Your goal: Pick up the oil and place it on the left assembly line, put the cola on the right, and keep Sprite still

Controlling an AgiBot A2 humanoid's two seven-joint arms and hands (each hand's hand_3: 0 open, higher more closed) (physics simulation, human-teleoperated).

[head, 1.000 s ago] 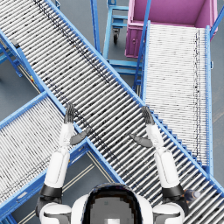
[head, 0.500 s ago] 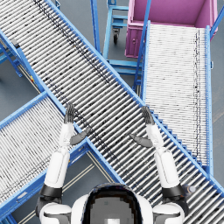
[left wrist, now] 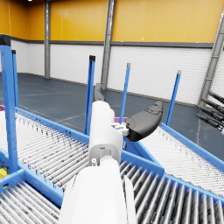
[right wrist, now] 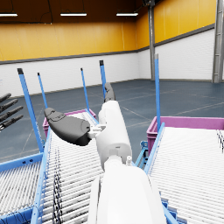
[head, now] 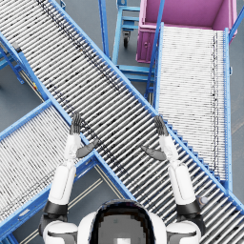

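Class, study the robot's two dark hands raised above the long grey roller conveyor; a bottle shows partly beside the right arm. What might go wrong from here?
1. A bottle is partly in view beside the right arm, so the open left hand and right hand have something to sort. One arriving on the grey diagonal roller conveyor might pass between them ungrabbed.
2. Rollers give uneven footing, so a bottle set upright on the left roller line or the right roller line may topple.

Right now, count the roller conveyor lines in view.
3. The diagonal line runs through the middle, the left line sits lower left, the right line leads from the pink bin. More may lie off-frame.
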